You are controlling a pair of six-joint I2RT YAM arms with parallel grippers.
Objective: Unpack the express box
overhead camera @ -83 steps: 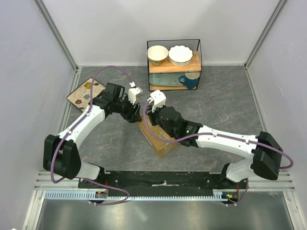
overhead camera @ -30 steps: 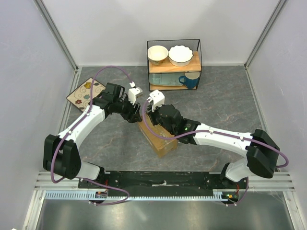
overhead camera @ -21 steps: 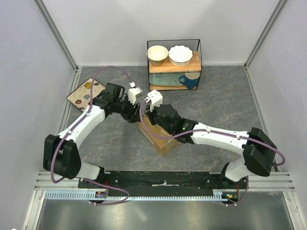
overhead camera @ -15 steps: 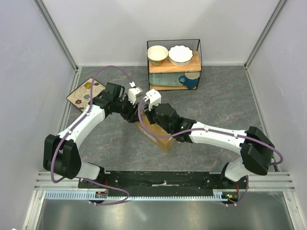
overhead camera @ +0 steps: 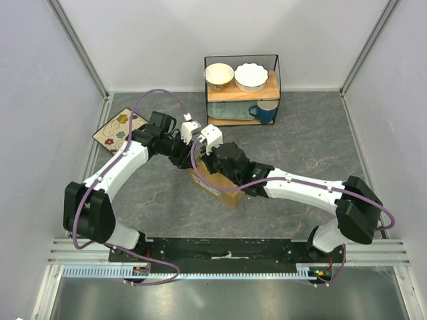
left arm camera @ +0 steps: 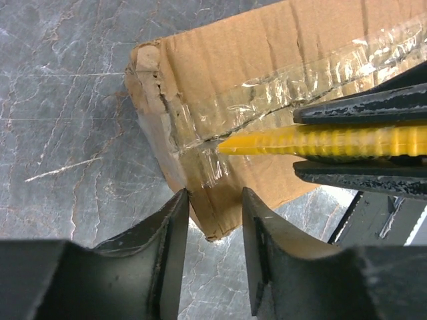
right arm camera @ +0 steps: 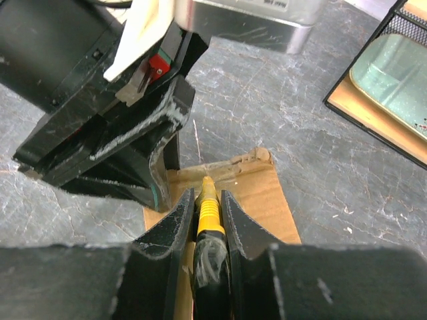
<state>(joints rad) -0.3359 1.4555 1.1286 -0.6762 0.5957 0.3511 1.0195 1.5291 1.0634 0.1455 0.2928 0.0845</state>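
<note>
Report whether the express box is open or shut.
Shut: on the express box flaps lie flat under clear tape, seemingly slit beside the yellow knife.

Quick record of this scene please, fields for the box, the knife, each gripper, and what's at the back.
express box: closed, clear tape along its top seam
utility knife: yellow, tip on the taped seam near the box's end
right gripper: shut on the utility knife
left gripper: open, at the box's end
back: wire rack with bowls and blue mug

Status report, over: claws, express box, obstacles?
Right claw shut on yellow knife, tip at taped seam. Left claw open at express box end. Flaps closed. No obstacle seen.
</note>
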